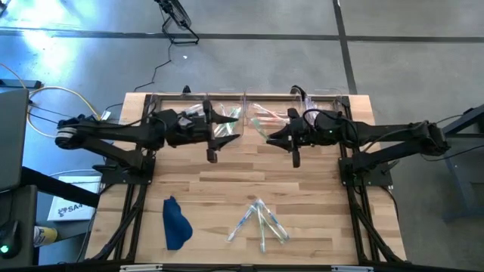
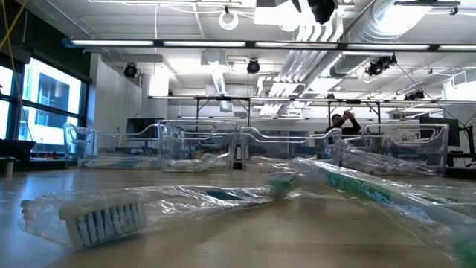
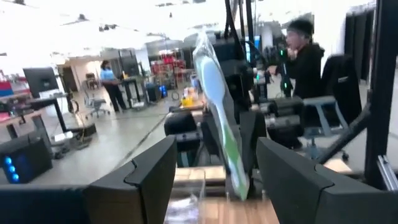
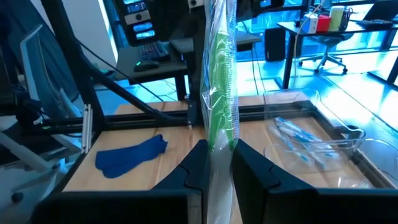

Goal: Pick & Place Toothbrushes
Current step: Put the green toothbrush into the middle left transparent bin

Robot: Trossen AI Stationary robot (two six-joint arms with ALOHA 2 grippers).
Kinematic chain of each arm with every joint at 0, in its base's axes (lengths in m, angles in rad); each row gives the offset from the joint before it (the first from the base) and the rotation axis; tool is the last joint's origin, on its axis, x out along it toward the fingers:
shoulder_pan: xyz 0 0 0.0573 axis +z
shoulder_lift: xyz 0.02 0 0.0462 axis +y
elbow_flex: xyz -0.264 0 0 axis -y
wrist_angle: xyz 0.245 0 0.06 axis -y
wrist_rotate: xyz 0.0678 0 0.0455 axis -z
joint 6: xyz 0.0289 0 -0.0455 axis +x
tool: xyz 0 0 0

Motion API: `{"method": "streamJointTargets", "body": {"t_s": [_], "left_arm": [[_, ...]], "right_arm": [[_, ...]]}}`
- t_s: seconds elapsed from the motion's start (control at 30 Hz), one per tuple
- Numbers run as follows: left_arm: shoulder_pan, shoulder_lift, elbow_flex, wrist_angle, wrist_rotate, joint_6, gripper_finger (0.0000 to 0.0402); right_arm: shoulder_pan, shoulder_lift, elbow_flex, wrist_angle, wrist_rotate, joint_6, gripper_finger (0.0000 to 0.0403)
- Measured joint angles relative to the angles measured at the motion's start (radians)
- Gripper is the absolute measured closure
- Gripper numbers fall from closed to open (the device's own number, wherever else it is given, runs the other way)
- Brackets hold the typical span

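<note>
My right gripper point(image 4: 219, 147) is raised over the table's far middle point(image 1: 272, 137). It is shut on a green-handled toothbrush point(image 4: 221, 81) in a clear wrapper. My left gripper point(image 1: 233, 127) faces it from the table's left and is open. In the left wrist view the held toothbrush point(image 3: 214, 93) stands upright a little beyond the left fingers point(image 3: 149, 168), and nothing touches them. Several more wrapped toothbrushes point(image 1: 261, 223) lie loose on the wood near the table's front edge. They are close up in the low view point(image 2: 104, 216). My right gripper pinches the wrapped toothbrush between its two fingers at the lower part of the wrapper point(image 4: 219, 140). The fingers reach in about level from the table's right and lie across the brush. The brush stands nearly upright above the fingers, lifted clear of the table.
Clear plastic bins point(image 1: 227, 106) point(image 1: 333, 102) line the far edge, and some hold wrapped toothbrushes point(image 4: 305, 140). A dark blue cloth point(image 1: 175, 223) lies near the front left. Bare wood stretches between the arms and the loose brushes. People point(image 3: 305, 56) stand in the room beyond.
</note>
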Motion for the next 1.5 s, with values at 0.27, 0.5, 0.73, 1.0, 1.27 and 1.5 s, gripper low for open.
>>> {"method": "streamJointTargets", "body": {"t_s": [0.27, 0.5, 0.73, 1.0, 1.27, 1.5], "left_arm": [[0.0, 0.09, 0.001, 0.179, -0.009, -0.068, 0.0183], [0.0, 0.122, -0.001, 0.196, -0.021, -0.11, 0.0183], [0.0, 0.161, 0.001, 0.27, -0.021, -0.145, 0.0183], [0.0, 0.197, 0.0, 0.296, -0.014, -0.152, 0.0183], [0.0, 0.225, -0.001, 0.294, -0.014, -0.184, 0.0183], [0.001, 0.223, 0.0, 0.311, -0.014, -0.2, 0.0231]], "right_arm": [[0.0, 0.0, 0.0, 0.011, -0.001, -0.009, 0.0363], [0.0, 0.0, 0.0, 0.015, -0.002, -0.009, 0.0363], [0.0, 0.014, 0.0, 0.011, -0.003, -0.009, 0.0363], [0.0, 0.062, 0.0, 0.017, -0.003, -0.009, 0.0363], [0.0, 0.081, 0.0, 0.014, 0.0, -0.009, 0.0363], [0.0, 0.08, 0.0, 0.014, 0.026, -0.009, 0.0363]]}}
